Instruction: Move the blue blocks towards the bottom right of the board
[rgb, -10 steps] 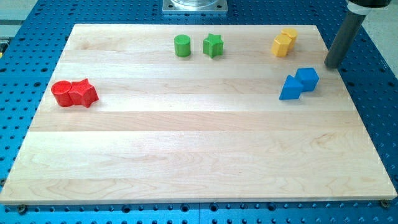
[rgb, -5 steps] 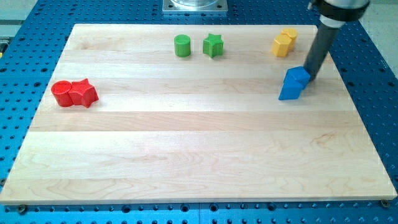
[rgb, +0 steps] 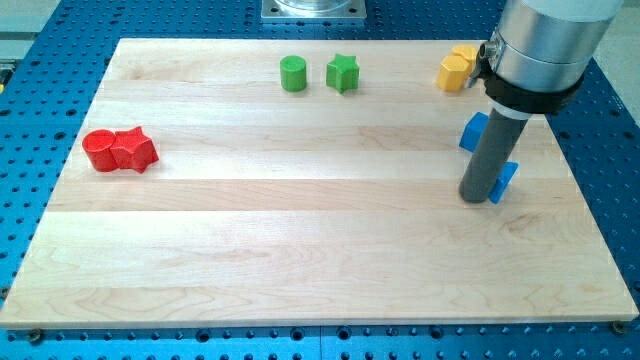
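Observation:
Two blue blocks lie at the right of the board, both partly hidden by my rod. One blue block (rgb: 473, 132) shows to the left of the rod, higher up. The other blue block (rgb: 505, 178) peeks out to the right of the rod's lower end. Their shapes cannot be made out. My tip (rgb: 477, 198) rests on the board, touching the lower blue block on its left side.
Two yellow blocks (rgb: 455, 68) sit at the top right, partly behind the arm. A green cylinder (rgb: 293, 73) and a green star (rgb: 343, 72) lie at the top centre. A red cylinder (rgb: 99, 150) and a red star (rgb: 136, 149) touch at the left.
My tip has moved from the board's right edge down and left into the blue pair. The blue blocks have separated; one has slid toward the view's bottom right.

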